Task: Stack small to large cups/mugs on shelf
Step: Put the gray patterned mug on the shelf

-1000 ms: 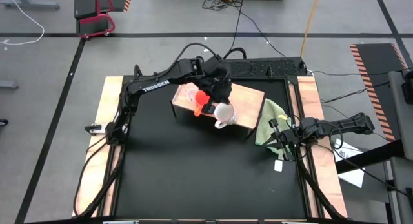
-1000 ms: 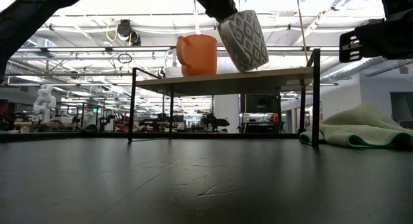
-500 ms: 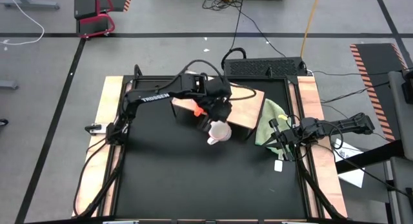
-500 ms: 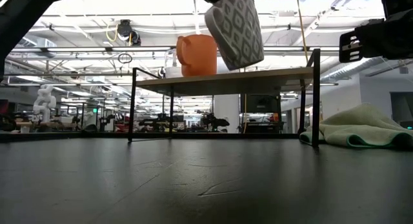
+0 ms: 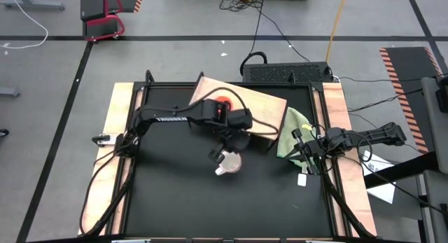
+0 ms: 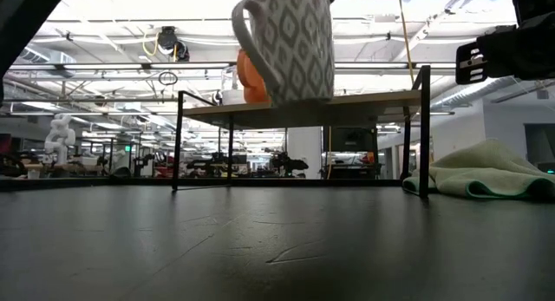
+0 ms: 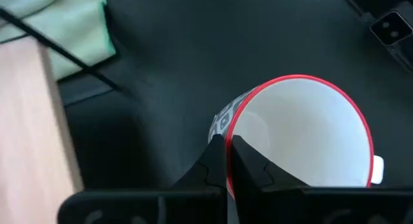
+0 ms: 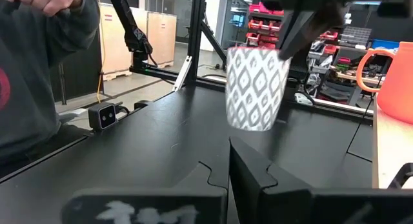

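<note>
Your left tool is clamped on the rim of the white mug with the grey diamond pattern and red-edged lip — one finger outside the wall, the other inside, pinched tight. You carry the mug in the air over the black tabletop, in front of the light wooden shelf board on thin black legs, clear of the board. In the low view the mug hangs roughly upright, handle toward the picture's left, its base about level with the shelf top. From the right wrist camera you see the same mug hanging above the dark surface, touching nothing below.

The orange-red mug stands on the shelf behind your left arm; in the low view it is mostly hidden behind the patterned one. Only a pale shape at the shelf's left end could be the small clear cup, too faint to be sure.

Your right tool waits at the tabletop's right edge, fingers pressed together on nothing, just beside the crumpled pale green cloth that lies next to the shelf's right end. A person in a dark grey sleeve stands beyond the tabletop in the right wrist view.
</note>
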Controlling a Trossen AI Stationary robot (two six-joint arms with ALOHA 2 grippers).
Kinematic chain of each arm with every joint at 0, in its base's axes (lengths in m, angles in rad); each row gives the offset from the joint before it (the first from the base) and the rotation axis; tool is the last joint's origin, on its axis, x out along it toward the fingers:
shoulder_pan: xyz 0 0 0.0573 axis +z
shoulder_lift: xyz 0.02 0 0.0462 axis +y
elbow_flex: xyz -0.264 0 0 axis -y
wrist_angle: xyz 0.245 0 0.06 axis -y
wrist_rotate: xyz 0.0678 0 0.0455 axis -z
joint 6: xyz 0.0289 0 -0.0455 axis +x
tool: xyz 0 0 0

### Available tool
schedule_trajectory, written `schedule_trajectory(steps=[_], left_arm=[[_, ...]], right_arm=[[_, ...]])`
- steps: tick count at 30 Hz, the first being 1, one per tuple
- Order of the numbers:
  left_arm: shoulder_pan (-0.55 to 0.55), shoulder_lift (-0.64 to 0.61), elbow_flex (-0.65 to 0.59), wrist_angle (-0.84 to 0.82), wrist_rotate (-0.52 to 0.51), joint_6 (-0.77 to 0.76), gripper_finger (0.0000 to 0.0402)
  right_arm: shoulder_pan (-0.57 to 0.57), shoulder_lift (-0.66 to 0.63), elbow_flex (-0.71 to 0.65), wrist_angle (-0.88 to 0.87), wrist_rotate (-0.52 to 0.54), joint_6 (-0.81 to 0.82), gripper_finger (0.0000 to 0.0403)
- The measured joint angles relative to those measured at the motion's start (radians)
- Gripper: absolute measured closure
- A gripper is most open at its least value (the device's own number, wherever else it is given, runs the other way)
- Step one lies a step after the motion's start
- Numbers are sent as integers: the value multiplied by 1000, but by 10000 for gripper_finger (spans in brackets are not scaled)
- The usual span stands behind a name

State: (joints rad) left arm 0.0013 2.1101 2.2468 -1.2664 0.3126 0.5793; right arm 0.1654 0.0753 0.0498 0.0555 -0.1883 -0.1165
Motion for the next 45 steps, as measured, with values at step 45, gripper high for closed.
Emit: schedule_trajectory(steps=[45], left_arm=[[-42, 0, -210, 207, 5, -76, 399]], right_arm=[[0, 0, 0, 5, 0, 0, 403]])
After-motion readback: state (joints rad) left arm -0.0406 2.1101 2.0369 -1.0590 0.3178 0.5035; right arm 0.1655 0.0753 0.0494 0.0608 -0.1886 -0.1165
